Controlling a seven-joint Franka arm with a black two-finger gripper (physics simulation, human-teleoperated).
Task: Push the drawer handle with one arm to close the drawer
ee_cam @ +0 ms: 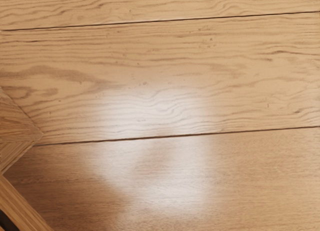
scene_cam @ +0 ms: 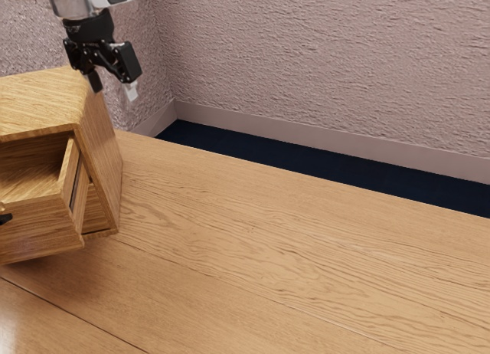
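One wooden drawer (scene_cam: 38, 231), standing out of its cabinet (scene_cam: 46, 97), exterior view's left. One dark handle (scene_cam: 5, 218), on its front. One gripper (scene_cam: 114, 93), mine: fingers parted, empty, raised near the cabinet's top. Step, I judge: approach. Next: round to the front, push handle inward.

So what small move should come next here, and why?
Probably carry the gripper round toward the drawer's front, ready to push inward: the drawer stands pulled out with its handle on that front, while the gripper hangs by the cabinet's far end.
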